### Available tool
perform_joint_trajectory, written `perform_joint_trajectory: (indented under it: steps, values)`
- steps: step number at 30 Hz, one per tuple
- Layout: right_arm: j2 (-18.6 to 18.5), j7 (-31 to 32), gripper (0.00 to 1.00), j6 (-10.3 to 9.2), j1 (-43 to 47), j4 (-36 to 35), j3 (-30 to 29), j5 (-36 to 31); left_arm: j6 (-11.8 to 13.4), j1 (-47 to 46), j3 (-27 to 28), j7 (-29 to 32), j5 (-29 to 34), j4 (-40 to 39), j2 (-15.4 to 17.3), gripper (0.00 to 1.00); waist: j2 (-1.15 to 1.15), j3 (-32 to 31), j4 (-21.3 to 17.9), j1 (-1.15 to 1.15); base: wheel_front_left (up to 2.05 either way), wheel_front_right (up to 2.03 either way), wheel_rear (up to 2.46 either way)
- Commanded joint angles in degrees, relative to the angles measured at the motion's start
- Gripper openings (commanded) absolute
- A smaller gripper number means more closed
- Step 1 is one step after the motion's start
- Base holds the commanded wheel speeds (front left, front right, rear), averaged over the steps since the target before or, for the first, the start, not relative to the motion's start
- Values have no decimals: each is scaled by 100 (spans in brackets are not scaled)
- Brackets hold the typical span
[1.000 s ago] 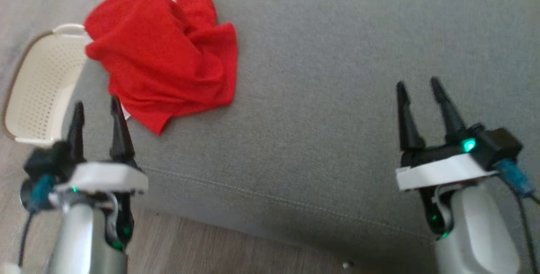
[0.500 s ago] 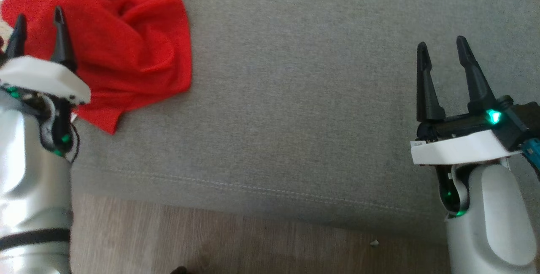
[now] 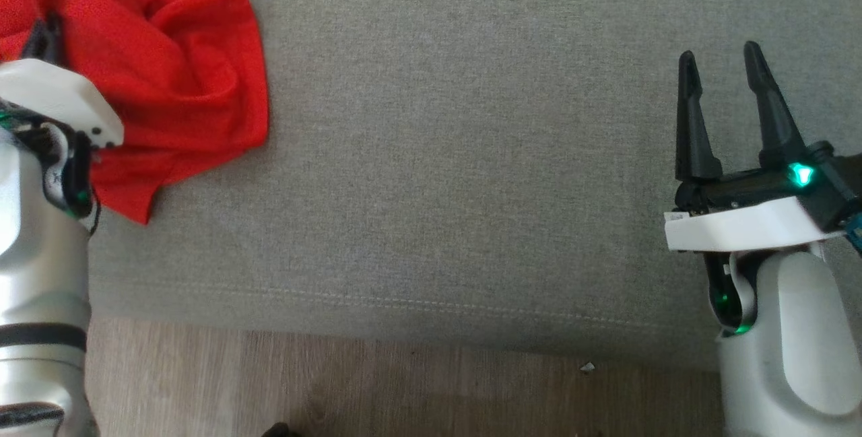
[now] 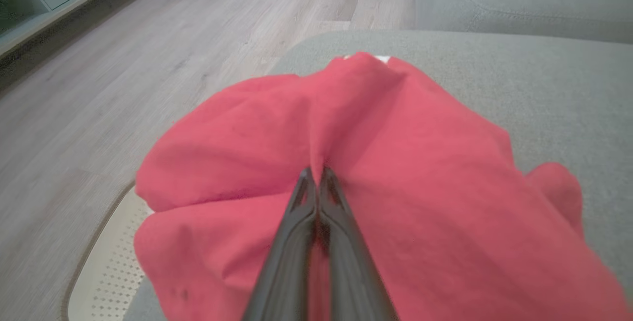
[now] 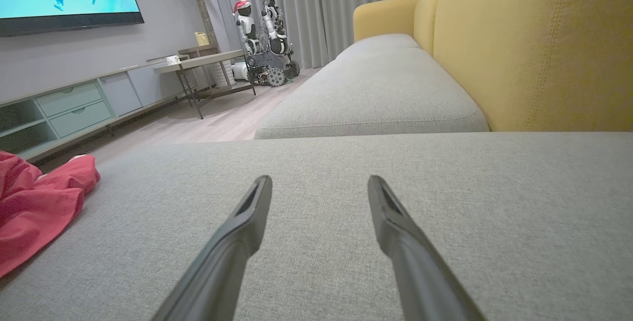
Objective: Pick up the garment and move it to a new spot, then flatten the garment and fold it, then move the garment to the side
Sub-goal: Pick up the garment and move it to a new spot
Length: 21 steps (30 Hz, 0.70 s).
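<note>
Cloth is pinched between the fingers of your left gripper [image 4: 316,171], which are pressed tight together on a raised ridge of the red garment [image 4: 405,172]. The fabric puckers into a crease running away from the tips, so the hold looks real rather than a near miss. The grip sits toward the middle of the heap, not on a hem or corner. That suits the first step, I think: lifted from there, the piece should come up as one bunch, easy to carry but not yet ready to spread. Your right gripper [image 3: 718,50] has its fingers spread wide with nothing between them, and it hovers over bare grey cushion [image 3: 471,154], well apart from the garment. It seems parked out of the way. The open stretch of cushion between the two arms is the likely new spot. The garment lies at the left end of that cushion, near the corner. In the left wrist view one side hangs past the cushion's edge over a pale perforated basket [image 4: 104,271] standing on the wooden floor [image 4: 99,88]. It is bright red with a fine knit texture, crumpled into soft rounded folds. A strip of white trim [image 4: 366,57] shows at its far edge, and one pointed corner [image 3: 138,215] reaches toward the cushion's front seam.
</note>
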Motion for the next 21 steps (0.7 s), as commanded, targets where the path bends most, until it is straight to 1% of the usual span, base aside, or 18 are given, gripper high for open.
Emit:
perform_joint_trajectory:
  steps: [1,6,8,10,13,16,21]
  values:
    - [36,-54,100,42,-95,-173,144,-14,34,-217,188,-168,-13,-155,421,0,0,-32,7,-1,0,0,0]
    - [39,-139,100,42,-85,-15,163,42,117,-299,319,-815,-99,-380,448,0,0,-292,18,-1,0,0,0]
    - [39,-198,100,42,-96,66,199,123,122,-299,453,-950,-206,-644,454,0,0,-456,-11,-1,0,0,0]
    - [40,-266,100,42,-107,151,234,243,75,-271,582,-1010,-312,-1016,468,0,0,-635,-56,-1,0,0,0]
    - [40,-359,100,42,-103,293,318,437,-45,-186,682,-1037,-430,-1665,447,0,0,-913,-136,-1,0,0,0]
    - [40,-438,100,42,-79,438,403,632,-145,-99,652,-1035,-515,-2335,372,0,0,-1152,-238,-1,0,0,0]
    - [41,-520,100,42,-95,576,572,934,-176,11,467,-621,-650,-3444,172,0,0,-1401,-502,-1,0,0,0]
